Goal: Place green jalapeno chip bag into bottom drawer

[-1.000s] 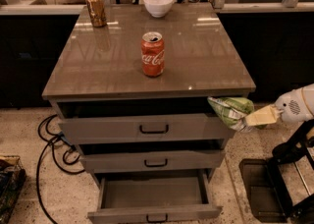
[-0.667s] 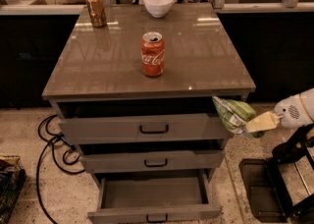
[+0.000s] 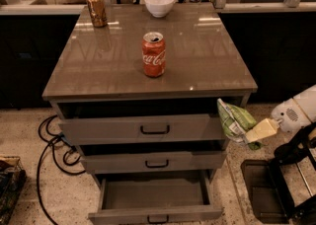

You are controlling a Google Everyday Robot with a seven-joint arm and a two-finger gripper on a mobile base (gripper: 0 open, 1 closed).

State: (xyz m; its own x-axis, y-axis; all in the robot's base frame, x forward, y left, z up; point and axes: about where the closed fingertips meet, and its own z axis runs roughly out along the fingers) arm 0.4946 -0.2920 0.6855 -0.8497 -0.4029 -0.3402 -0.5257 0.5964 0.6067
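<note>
Camera view, bag: crinkly light-green foil chip bag (image 3: 234,119); likely light, soft, slippery; pinch a seam.
Gripper: cream two-finger gripper (image 3: 250,136) clamps its lower end, above-right of open grey metal bottom drawer (image 3: 153,195).

Light-green chip bag (image 3: 235,120), white print; cream gripper (image 3: 250,134) clamping it; grey bottom drawer (image 3: 153,195).

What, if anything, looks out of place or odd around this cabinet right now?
Only the green jalapeno chip bag: it hangs in mid-air off the right front corner of the cabinet, pinched in the gripper, level with the top drawer. The bottom drawer is pulled out. Nothing looks spilled or damaged.
</note>
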